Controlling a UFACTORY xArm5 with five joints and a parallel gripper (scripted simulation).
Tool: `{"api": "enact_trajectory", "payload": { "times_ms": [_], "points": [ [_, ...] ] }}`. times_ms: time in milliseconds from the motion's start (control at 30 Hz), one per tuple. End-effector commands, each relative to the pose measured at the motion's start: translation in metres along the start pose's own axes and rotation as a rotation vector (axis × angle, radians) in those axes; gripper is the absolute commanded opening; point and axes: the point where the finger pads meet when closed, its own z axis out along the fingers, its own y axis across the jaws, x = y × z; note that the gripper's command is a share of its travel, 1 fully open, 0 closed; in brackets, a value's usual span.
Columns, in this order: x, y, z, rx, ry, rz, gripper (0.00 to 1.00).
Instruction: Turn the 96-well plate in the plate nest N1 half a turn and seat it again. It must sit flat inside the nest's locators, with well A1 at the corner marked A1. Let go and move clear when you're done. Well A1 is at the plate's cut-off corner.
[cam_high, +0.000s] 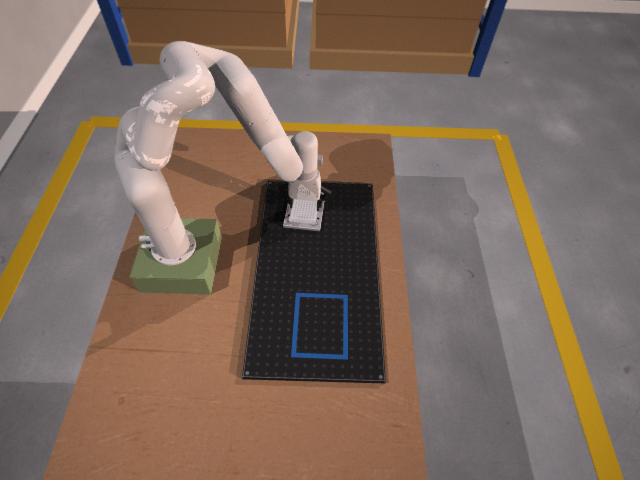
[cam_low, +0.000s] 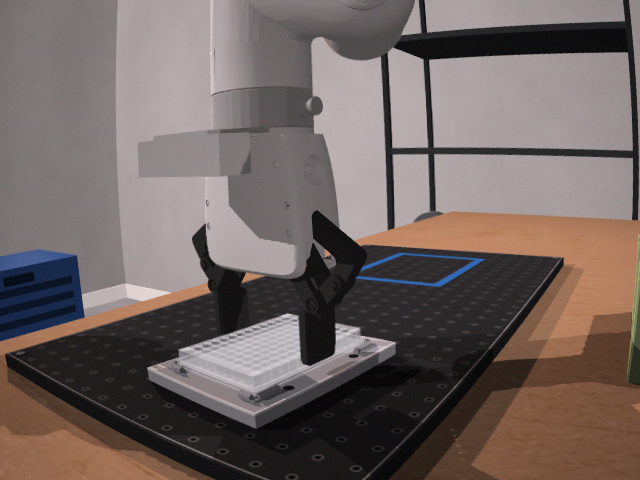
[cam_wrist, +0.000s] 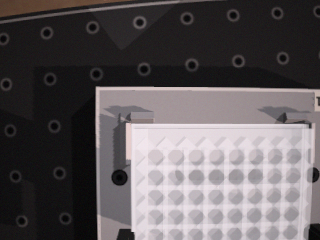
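Observation:
The clear 96-well plate (cam_high: 301, 217) (cam_low: 248, 356) (cam_wrist: 220, 185) lies flat in the light grey plate nest N1 (cam_high: 300, 226) (cam_low: 291, 400) (cam_wrist: 200, 105), between its small locators. The nest sits at the far end of the black breadboard (cam_high: 315, 268) (cam_low: 465, 289) (cam_wrist: 50, 100). My gripper (cam_high: 304, 210) (cam_low: 273, 343) stands straight down over the plate. One black finger is on each long side, and the fingers are shut on the plate. In the wrist view the plate's far edge and two locators show. I cannot tell which corner is cut off.
A blue outlined rectangle (cam_high: 320, 295) (cam_low: 398, 281) is marked at the board's other end. The arm's green pedestal (cam_high: 175, 279) (cam_low: 634, 310) stands on the wooden table beside the board. A blue box (cam_low: 36, 289) and a dark rack (cam_low: 387, 155) stand off the table.

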Motion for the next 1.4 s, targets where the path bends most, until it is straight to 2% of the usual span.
{"api": "enact_trajectory", "payload": {
  "times_ms": [0,500,1367],
  "points": [
    [0.001,0.001,-0.001,0.000,0.006,0.000,0.00],
    [0.001,0.001,-0.001,0.000,0.006,0.000,0.00],
    [0.001,0.001,-0.017,0.000,0.006,0.000,0.00]
  ]
}}
